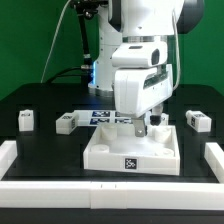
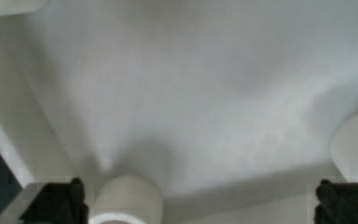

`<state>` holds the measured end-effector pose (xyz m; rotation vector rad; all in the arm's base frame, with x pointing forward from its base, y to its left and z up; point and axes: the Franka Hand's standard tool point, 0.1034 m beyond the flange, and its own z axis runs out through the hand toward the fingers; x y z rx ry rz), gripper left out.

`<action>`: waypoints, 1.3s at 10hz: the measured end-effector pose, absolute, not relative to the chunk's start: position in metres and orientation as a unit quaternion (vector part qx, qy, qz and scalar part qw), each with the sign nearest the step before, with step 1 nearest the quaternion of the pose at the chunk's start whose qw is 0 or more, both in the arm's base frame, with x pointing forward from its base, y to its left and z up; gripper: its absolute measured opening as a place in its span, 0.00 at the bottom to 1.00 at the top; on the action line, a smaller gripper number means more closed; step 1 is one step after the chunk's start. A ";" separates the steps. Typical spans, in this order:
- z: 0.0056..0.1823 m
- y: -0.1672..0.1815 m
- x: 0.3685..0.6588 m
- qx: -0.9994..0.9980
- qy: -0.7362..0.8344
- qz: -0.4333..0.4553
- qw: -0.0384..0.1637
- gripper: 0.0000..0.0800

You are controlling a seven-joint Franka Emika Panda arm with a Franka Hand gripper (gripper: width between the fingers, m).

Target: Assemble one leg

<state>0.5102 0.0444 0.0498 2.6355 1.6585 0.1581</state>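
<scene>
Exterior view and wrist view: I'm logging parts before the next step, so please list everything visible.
legs: four loose, white with black-and-white tags, on the table; two toward the exterior view's left, two toward its right
white post: one of the tray's round corner posts, between the fingers, near one of them
tray: one, white, square, mid-table, tag on its front face
marker board: one, white with tags, behind the tray
table: one, black
border rails: white, along the table's front and sides
backdrop: green
arm: one, white, above the tray
gripper: one, dark fingertips, low over the tray, jaws wide apart
</scene>
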 end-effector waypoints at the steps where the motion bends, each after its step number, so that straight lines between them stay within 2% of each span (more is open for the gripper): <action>1: 0.050 0.044 0.510 0.845 0.532 0.051 0.012 0.81; 4: 0.049 0.044 0.508 0.837 0.545 0.049 0.013 0.81; 5: 0.048 0.043 0.496 0.795 0.605 0.040 0.015 0.81; 7: 0.043 0.044 0.480 0.757 0.653 0.010 0.006 0.81; 13: 0.041 0.044 0.475 0.755 0.655 0.011 0.007 0.81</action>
